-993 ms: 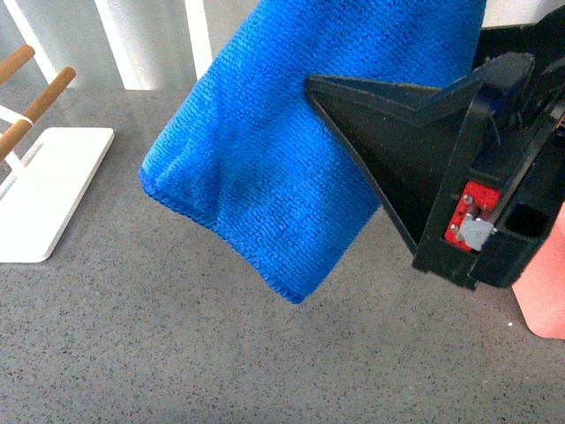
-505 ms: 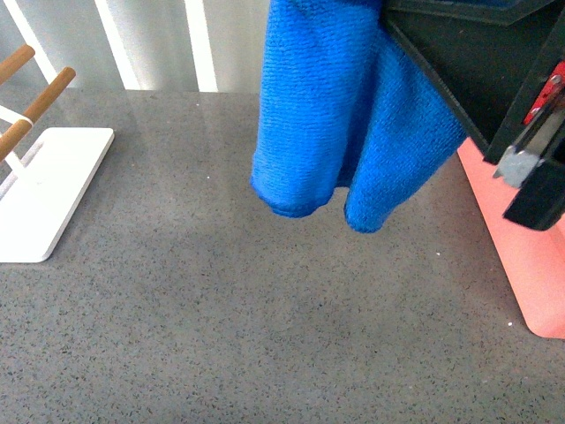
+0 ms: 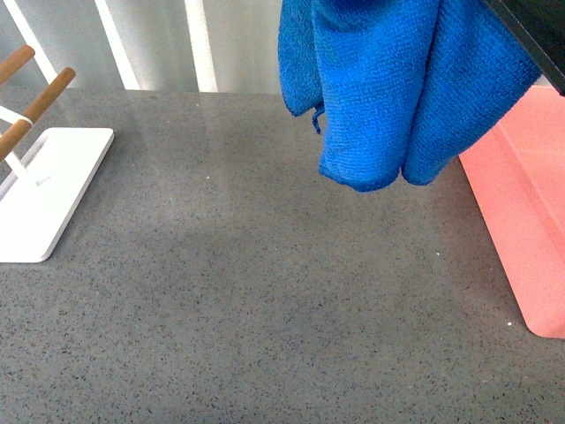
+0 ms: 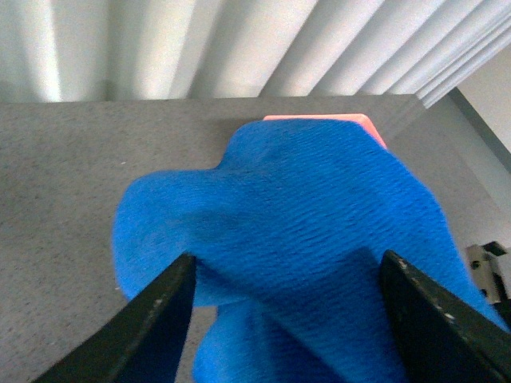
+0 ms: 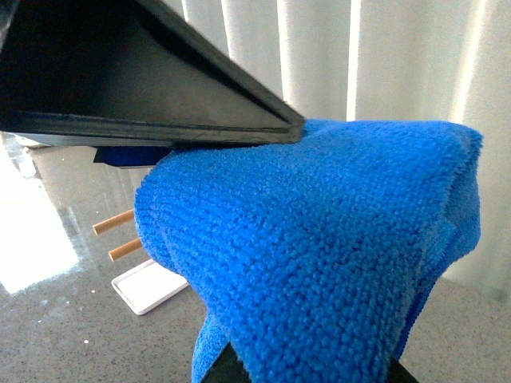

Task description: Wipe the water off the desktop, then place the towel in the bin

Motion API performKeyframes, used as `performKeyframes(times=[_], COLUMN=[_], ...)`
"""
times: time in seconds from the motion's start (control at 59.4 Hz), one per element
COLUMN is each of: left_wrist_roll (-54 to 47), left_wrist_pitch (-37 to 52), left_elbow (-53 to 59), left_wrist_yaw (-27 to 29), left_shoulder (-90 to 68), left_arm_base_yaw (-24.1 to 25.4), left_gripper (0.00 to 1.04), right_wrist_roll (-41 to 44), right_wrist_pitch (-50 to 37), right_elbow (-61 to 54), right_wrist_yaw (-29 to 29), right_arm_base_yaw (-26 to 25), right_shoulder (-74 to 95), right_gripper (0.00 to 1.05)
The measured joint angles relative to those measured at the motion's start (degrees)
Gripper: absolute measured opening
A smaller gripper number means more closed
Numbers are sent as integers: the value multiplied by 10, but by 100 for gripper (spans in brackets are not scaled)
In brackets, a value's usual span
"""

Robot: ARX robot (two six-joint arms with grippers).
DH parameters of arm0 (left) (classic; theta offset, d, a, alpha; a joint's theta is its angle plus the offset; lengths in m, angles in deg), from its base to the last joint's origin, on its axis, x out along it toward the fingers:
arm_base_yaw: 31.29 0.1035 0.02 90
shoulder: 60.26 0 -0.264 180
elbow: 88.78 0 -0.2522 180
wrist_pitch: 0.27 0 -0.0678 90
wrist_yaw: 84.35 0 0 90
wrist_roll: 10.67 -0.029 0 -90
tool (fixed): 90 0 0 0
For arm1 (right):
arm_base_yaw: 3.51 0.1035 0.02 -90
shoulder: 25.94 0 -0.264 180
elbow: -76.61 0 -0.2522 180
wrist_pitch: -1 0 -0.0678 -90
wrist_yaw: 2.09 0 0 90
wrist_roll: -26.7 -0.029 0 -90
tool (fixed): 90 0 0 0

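Blue towel is aloft, bunched into two hanging lobes. Its lower hem is clear of the tabletop and no part touches the surface. Top of the cloth and the grip itself are cut off by the upper edge of the front view.

Of the right end effector only a black corner shows, top right, against the cloth. Right wrist view: cloth packed under a black finger, with a dark sliver beneath. Judged clamped on the towel; pads hidden.

On the left end effector the fingers are spread wide, with blue cloth filling the view between and beyond them. Cannot tell whether the cloth touches them; it reads as not gripping.

Key relation: the bin lies right of the towel and lower, its long axis running near to far along the right side. The right lobe overlaps the bin's left wall in the front view, while the bulk hangs left of it over bare tabletop. Right arm is the nearer one. Judgement: wiping looks done, and next is a short carry rightward, then release over the opening.

Hard to make out:
- Bin is cut off at the right edge, its far end hidden behind cloth, its opening not clearly seen.
- No water visible on the grey surface, though gloss could mask a thin film.

White rack base with wooden rods sits well apart, far left.
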Motion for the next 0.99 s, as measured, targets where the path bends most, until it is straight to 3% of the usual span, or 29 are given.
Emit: performKeyframes(times=[0.168, 0.303, 0.556, 0.791, 0.825, 0.926, 0.993], left_wrist_roll=[-10, -31, -80, -86, -96, -158, -178], left_wrist_pitch=[14, 23, 42, -4, 5, 220, 296], left_elbow=[44, 87, 206, 301, 313, 411, 450], left_wrist_yaw=[0, 11, -15, -43, -32, 71, 83], left_shoulder=[1, 6, 116, 248, 262, 310, 333], left_arm_base_yaw=[59, 110, 190, 243, 247, 270, 275], left_gripper=[99, 98, 98, 98, 97, 79, 68], right_wrist_roll=[-1, 1, 3, 2, 2, 3, 2], right_wrist_pitch=[27, 41, 48, 34, 34, 33, 33], right_elbow=[0, 0, -8, -11, -12, -14, -14], right_wrist_yaw=[-17, -21, -19, -20, -20, -19, -21], right_arm_base_yaw=[-15, -24, -48, -60, -60, -61, -63], right_shoulder=[-6, -10, -10, -4, -4, -3, -3], right_gripper=[3, 3, 3, 3, 3, 3, 3])
